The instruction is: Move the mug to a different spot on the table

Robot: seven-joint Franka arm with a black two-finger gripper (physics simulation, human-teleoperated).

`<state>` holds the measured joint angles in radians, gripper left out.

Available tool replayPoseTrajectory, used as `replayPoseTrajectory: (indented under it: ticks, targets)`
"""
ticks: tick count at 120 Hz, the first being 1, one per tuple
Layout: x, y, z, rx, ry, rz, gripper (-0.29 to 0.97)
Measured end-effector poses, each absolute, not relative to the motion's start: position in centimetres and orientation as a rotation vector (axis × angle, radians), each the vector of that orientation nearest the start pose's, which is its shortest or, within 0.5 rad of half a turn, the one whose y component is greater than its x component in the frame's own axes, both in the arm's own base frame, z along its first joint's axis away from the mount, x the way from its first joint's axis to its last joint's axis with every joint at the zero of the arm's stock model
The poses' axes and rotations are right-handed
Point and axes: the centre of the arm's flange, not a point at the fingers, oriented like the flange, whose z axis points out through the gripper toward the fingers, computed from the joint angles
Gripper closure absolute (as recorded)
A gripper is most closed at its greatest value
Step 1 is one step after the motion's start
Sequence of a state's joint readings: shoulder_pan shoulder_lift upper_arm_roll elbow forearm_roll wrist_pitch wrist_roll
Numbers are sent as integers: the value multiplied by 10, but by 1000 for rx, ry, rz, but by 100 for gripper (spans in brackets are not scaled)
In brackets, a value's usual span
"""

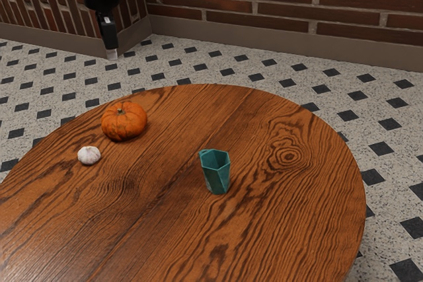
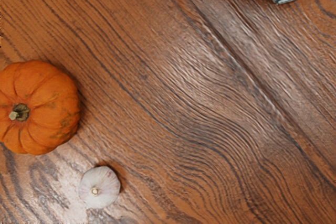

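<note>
Near the middle of the surface, the mug stands upright, well apart from pumpkin and garlic, so approach looks unobstructed. Our claw hangs high above; released or clenched, we cannot tell.

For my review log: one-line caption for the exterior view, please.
Raised gripper; teal mug upright on round wooden table, apart from pumpkin and garlic.

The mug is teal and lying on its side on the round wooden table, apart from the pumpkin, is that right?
Not quite. The mug stands upright, not on its side; the exterior view shows it. The rest holds: it is teal, on the round wooden table, apart from the pumpkin.
</note>
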<state>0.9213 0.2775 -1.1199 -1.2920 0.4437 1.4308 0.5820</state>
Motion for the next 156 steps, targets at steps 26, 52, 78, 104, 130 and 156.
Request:
replayPoseTrajectory:
  ticks: [26,52,78,104,130,156]
  targets:
    - [595,28,651,-2779,978,37,0]
    - [626,80,571,-2892,935,109,0]
    - [642,80,503,-2951,969,195,0]
    - [642,76,486,-2917,1145,221,0]
    - [642,86,458,-2795,1450,311,0]
    - [653,118,427,-2624,1685,353,0]
